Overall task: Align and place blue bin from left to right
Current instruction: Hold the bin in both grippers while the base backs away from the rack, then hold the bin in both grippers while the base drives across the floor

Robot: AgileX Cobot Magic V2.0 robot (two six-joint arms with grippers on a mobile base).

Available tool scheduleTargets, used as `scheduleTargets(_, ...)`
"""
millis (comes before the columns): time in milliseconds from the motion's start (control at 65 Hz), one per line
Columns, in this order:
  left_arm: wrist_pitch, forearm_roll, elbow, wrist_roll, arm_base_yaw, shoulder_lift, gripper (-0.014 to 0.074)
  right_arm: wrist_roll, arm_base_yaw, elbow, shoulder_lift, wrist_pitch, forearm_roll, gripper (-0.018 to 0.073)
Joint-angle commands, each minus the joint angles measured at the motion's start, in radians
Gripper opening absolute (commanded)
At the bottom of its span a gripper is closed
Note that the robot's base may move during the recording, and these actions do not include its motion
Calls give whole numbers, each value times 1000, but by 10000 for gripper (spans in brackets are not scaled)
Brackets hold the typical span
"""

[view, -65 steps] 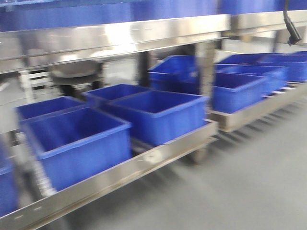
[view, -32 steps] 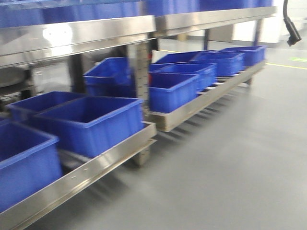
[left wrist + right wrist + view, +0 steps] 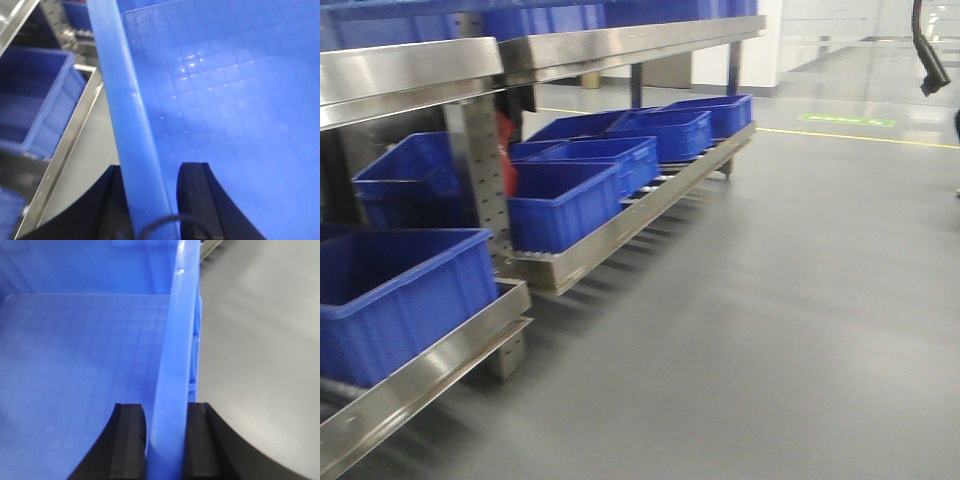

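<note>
Evidently left pincer [image 3: 152, 171] and right pincer [image 3: 162, 410] grip the blue bin [image 3: 240, 100] — uneven motion could wrench its rim loose.

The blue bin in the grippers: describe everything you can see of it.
The blue bin is glossy blue plastic, open-topped, with a thick rounded rim and a smooth, plain base; what shows of its inside is empty. The left gripper clamps one rim wall between black fingers, the right gripper the rim on the other side. Beside it lie grey floor and a steel rack.
</note>
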Motion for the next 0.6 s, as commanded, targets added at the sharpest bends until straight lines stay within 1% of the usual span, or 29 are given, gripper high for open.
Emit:
scheduleTargets(0,-64,-12,-17,21,-10,-19,-111,-24,-3,-18,-26,-139,-26,-69)
scheduleTargets(585,-64,-12,-17,21,-10,-19,-111,-24,-3,-18,-26,-139,-26,-69)
